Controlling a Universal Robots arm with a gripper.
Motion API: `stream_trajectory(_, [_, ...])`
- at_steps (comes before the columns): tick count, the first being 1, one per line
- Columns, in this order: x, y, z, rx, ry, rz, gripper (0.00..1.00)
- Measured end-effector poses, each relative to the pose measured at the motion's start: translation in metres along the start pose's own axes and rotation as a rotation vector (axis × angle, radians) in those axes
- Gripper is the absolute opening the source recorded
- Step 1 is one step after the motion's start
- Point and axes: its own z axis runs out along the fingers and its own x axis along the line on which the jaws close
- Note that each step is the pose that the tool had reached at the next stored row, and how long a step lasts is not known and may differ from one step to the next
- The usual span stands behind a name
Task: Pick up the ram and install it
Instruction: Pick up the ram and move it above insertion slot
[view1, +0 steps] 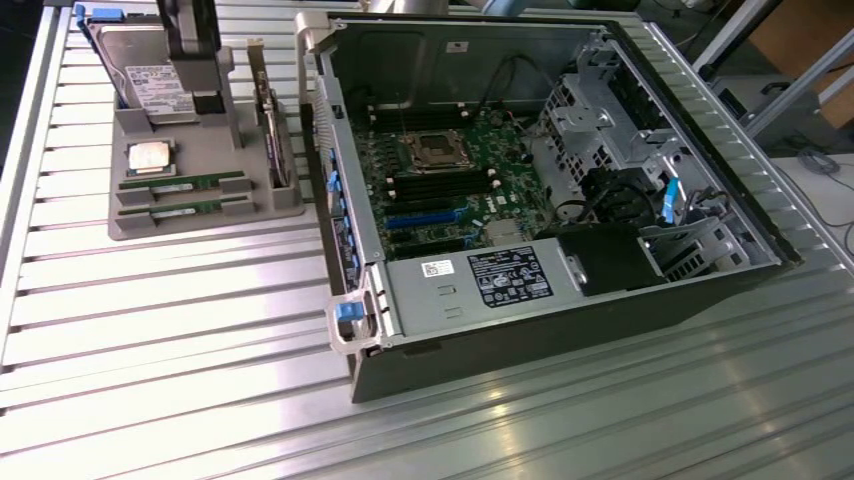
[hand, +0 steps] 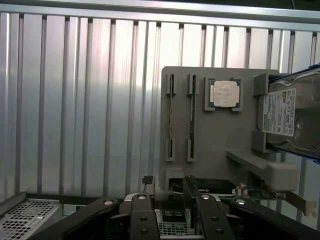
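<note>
Table (view1: 160, 330) of ribbed aluminium carries an open PC case (view1: 534, 180), side panel off & mobo (view1: 447, 165) exposed, w/ a grey parts tray (view1: 147, 225) just beside it. Gripper (hand: 169, 192) hangs over the tray, jaws partly open & gripping nothing. Its dark fingers (hand: 145, 215) show close up in the wrist view.

Most of the tray lies out ahead of the jaws. Hard drive (hand: 290, 115) w/ white label sits propped in its cradle, ahead & off to one side of the jaws. Expansion card (hand: 260, 196) stands on edge, closest of the parts to the fingertips. Two green sticks, inner ram (hand: 191, 117) & outer ram (hand: 170, 117), rest side by side in parallel slots straight ahead of the jaws. Both are apart from the fingertips & neither is touched. CPU (hand: 225, 94), square & silver, lies in its pocket just beside the inner ram, btwn it & the hard drive. The case stands well apart from the jaws.
</note>
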Motion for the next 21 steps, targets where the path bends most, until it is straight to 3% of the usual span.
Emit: stream_trajectory(21, [0.0002,-0.0003,0.0086,0.0000,0.0000,0.000,0.36])
